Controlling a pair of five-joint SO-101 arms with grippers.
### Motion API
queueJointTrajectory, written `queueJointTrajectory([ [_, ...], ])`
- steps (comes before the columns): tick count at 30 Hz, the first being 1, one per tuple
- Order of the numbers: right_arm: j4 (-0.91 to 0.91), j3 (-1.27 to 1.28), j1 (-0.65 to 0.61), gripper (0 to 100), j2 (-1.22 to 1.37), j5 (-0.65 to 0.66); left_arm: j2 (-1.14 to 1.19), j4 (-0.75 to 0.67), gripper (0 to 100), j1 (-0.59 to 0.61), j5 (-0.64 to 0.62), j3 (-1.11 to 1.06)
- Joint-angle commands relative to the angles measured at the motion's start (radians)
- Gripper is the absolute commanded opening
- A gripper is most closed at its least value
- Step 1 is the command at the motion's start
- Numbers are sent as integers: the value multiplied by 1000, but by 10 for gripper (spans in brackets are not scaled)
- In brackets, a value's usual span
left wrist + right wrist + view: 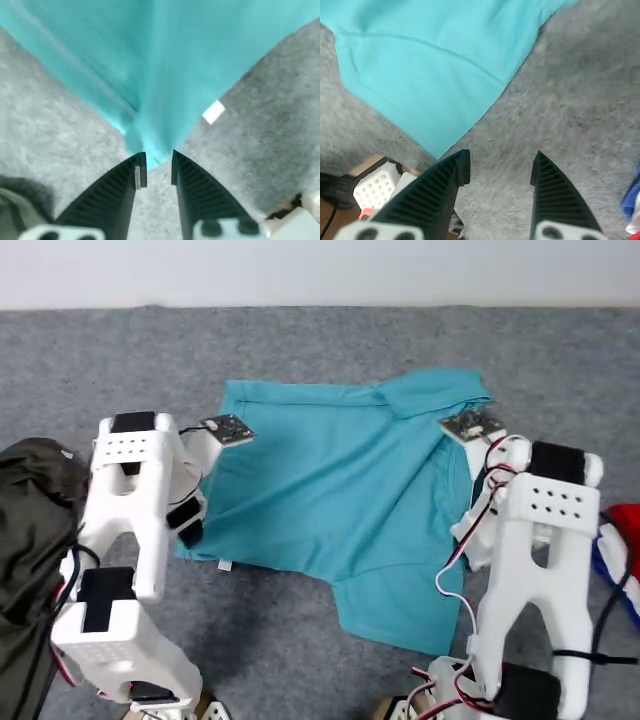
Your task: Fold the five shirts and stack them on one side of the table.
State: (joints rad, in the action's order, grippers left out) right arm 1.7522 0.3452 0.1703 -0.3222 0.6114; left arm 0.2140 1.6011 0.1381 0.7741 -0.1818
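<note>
A teal shirt (330, 470) lies spread open on the grey-covered table (300, 340), collar toward the right, one short sleeve folded across its far right corner and the other reaching out at the near side. A small white tag (225, 565) sticks out from the shirt's near edge.

At the shirt's near left corner, the left gripper (159, 162) points its black fingers (127, 185) at the cloth (165, 60). They stand only a narrow gap apart, with the very tip of the corner lying in that gap at the fingertips and carpet showing behind it; the tag (214, 111) lies just beside. The left arm (125, 500) stands along the shirt's left edge.

Off the shirt's right side, the right gripper (500, 167) hangs over bare grey cover with its fingers partly open and nothing between them, an edge of the shirt (420, 60) just beside one fingertip. The right arm (540, 540) rises beside the shirt's right edge.

Well left of the shirt sits a heap of olive cloth (25, 540); well right of it, red, white and blue cloth (620, 550) lies at the table's edge.
</note>
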Motion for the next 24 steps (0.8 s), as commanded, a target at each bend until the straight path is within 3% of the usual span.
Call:
queueJointTrajectory([
  [1, 28, 14, 13, 209, -39, -3, -5, -38, 99, -11, -3, 13],
  [10, 28, 17, 13, 209, -39, -3, -5, -32, 102, -21, 48, -74],
  [16, 35, 21, 15, 209, -71, -6, -37, 100, 142, -21, 55, -61],
  [21, 35, 23, 15, 209, -153, -3, -189, 153, 145, 31, 66, -85],
  [24, 36, 23, 15, 209, -183, -3, -299, 152, 145, 61, 147, -162],
])
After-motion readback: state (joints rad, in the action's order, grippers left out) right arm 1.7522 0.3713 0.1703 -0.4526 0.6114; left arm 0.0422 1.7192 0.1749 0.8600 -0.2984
